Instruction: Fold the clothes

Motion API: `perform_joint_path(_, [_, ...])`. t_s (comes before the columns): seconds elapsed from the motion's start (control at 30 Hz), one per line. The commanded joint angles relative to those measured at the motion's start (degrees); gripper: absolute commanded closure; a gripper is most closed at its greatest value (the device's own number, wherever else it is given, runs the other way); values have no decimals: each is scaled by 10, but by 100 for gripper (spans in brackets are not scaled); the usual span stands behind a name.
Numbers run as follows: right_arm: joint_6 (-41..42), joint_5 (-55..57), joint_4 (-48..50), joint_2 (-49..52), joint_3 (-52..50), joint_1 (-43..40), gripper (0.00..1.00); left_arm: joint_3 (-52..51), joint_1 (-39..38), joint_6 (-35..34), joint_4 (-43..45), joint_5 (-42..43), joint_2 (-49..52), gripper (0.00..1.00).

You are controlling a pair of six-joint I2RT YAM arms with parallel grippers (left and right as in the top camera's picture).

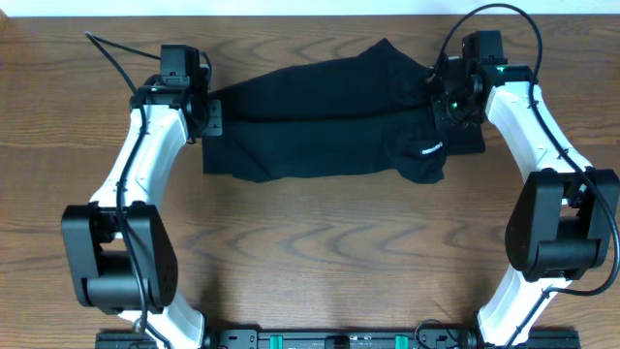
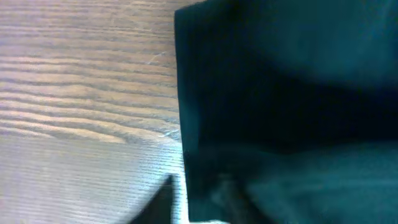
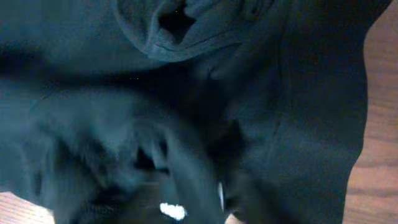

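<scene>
shirt (image 1: 320, 121) lies crosswise at the far side of the table (image 1: 310, 252), doubled lengthwise into a rumpled band with a logo flap hanging out at its right end; looks mid-fold, ends not yet brought in. left arm (image 1: 145, 155) reaches to the band's left edge, right arm (image 1: 528, 116) to the bunched right end, both wrists low over cloth. left jaws: partly open. right jaws: can't tell if open or pinching, dark fabric and blur hide them; next move likely wants a sure grip on both end corners.
</scene>
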Motion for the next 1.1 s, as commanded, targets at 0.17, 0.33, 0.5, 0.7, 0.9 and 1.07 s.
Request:
perform_joint_path(0.17, [1, -3, -50, -10, 11, -8, 25, 2, -1, 1, -3, 7, 23, 2])
perform_joint_path(0.33, [14, -22, -94, -13, 10, -2, 41, 2, -5, -3, -13, 19, 18, 2])
perform_joint_path(0.5, [40, -23, -99, -12, -10, 11, 50, 1, -22, -3, -22, 50, 18, 2])
perform_joint_path(0.7, [91, 43, -38, -12, -58, 13, 61, 1, -35, -3, -14, 50, 18, 2])
perform_joint_path(0.9, [102, 67, 22, -12, -102, 12, 64, 1, -35, -3, -14, 50, 18, 2])
perform_joint_path(1.07, [103, 97, 70, -12, -103, 12, 80, 1, -35, -3, -14, 50, 18, 2])
